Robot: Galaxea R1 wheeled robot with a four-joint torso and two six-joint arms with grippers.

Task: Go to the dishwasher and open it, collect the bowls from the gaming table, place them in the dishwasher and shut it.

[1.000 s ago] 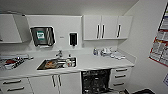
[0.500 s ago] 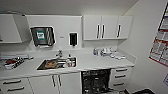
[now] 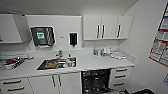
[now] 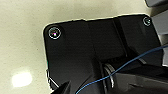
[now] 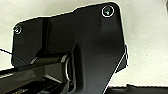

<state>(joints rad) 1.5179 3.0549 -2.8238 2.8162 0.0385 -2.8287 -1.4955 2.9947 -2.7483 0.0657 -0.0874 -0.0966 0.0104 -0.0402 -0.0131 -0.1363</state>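
Head view: a white kitchenette, pretty blurry.
Dishwasher (image 3: 96, 81): sat open under the counter (image 3: 100, 63), dark racks showing, between the white cabinet doors (image 3: 56, 81) and a stack of drawers (image 3: 121, 77).
Sink (image 3: 57, 64): set in the counter, just up and left of the dishwasher, with stuff inside.
Wall: paper towel dispenser (image 3: 42, 36) and a dark soap dispenser (image 3: 73, 39) hung above the sink.
Jaws: couldn't tell on either arm, wrist views were mostly dark plate over pale floor.
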